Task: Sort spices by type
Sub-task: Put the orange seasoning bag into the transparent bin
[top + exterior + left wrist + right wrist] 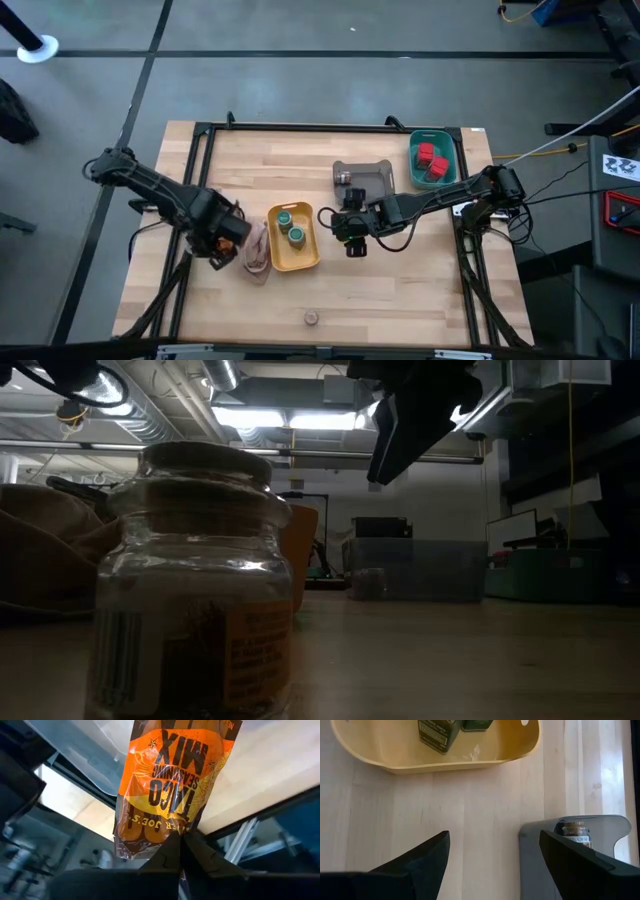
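Orange sachet [167, 790] hangs pinched between the left gripper's [181, 840] closed jaws.

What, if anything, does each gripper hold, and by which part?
The left gripper pinches the orange seasoning sachet by one end edge between its shut fingers. The right gripper is open over bare table and holds nothing.

Two lidded jars [290, 226] stand in the tray [303, 259] at table centre; a cloth [257, 253] lies touching its left side. Right of it, a second tray [375, 174] holds one small jar [342, 178]. Far right, a third tray [447, 146] holds two blocks [431, 161]. Another small jar [311, 318] stands alone at the near edge.
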